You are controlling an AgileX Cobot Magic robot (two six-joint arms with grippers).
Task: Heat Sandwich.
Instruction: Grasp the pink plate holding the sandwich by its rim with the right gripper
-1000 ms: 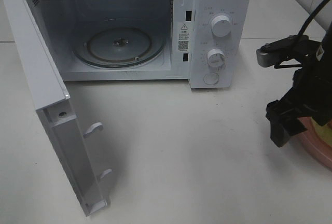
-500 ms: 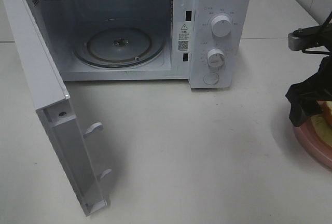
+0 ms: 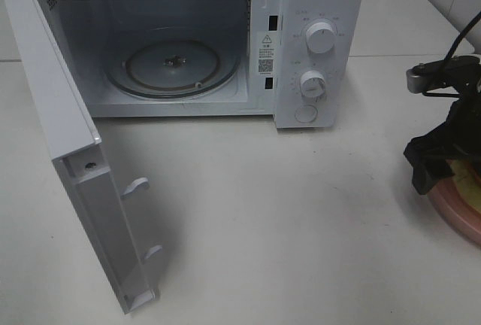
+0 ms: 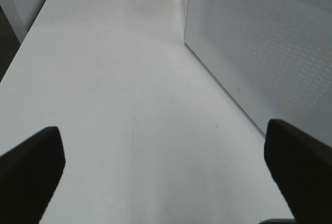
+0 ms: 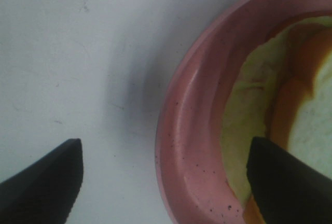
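The right hand (image 5: 163, 149) is seen spread astride the pink plate (image 5: 192, 130) rim, beside the sandwich (image 5: 244, 110), toward the table (image 3: 301, 212) right edge; the left hand (image 4: 165, 133) is likewise spread

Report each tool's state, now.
Left tool: open, empty.
Right tool: open, astride the plate rim, nothing gripped.

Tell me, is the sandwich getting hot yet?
Not yet. Done: the microwave door stands open. In hand: the open right pincer straddles the rim of the pink plate holding the sandwich, gripping nothing. Left: lift the plate onto the glass turntable, shut the door, turn a dial.
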